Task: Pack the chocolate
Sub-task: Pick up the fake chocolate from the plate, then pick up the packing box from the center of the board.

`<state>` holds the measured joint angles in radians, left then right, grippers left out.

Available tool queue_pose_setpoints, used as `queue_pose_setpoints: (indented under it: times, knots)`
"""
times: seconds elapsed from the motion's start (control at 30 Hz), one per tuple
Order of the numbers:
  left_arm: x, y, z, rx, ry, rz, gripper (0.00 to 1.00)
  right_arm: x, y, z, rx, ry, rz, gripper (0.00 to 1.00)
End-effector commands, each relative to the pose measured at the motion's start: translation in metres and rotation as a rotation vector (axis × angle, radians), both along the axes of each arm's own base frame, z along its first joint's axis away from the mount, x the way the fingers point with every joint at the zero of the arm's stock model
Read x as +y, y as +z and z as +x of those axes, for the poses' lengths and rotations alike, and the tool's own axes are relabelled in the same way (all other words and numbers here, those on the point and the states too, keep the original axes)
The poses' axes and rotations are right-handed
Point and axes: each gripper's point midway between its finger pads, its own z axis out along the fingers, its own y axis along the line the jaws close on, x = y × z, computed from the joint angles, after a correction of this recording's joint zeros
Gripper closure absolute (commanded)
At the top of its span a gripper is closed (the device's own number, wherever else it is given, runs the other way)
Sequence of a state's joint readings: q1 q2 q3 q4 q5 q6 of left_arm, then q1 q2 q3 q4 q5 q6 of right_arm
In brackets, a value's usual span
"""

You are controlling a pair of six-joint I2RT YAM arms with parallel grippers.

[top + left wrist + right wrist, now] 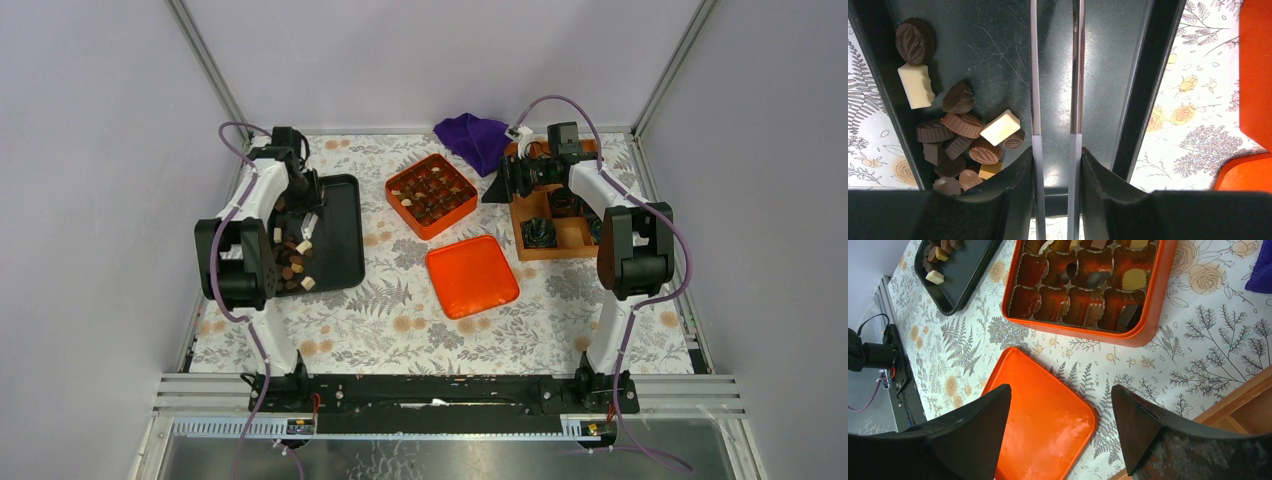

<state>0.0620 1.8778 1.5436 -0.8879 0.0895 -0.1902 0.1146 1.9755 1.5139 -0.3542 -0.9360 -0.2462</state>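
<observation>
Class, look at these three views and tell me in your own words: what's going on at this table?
Two robot arms are packing chocolates. The left gripper, closed on a pair of metal tongs, hangs over the black tray beside a pile of loose chocolates. The right gripper, wide open and empty, points toward the orange lid, which lies on the table next to the box. The box is partly filled; several cups are empty.

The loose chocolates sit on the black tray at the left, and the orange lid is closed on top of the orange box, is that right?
Not the lid. The top view shows the orange lid lying flat on the table beside the orange box, which stands open. The loose chocolates do sit on the black tray at the left.
</observation>
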Motion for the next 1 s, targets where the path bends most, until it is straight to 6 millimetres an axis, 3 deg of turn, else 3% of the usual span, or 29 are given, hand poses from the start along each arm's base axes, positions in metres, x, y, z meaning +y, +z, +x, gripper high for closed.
queue_pose_setpoints:
  times: [0.0,0.2,0.47,0.73,0.97]
  knots:
    - [-0.005,0.035,0.002,-0.082,0.004,-0.012,1.00,0.001,0.022,0.002,-0.054,0.012,0.028,0.19]
    - [-0.019,0.057,-0.012,-0.164,-0.002,-0.084,1.00,0.001,0.023,0.002,-0.054,0.015,0.031,0.19]
    - [-0.059,0.080,-0.045,-0.293,-0.052,-0.299,1.00,0.001,0.024,0.004,-0.063,0.019,0.023,0.19]
    - [-0.101,0.121,-0.060,-0.488,-0.140,-0.530,1.00,0.007,0.017,0.037,-0.122,0.026,-0.095,0.20]
    - [-0.130,0.134,-0.065,-0.553,-0.193,-0.601,1.00,0.033,-0.009,0.067,-0.187,0.033,-0.300,0.23]
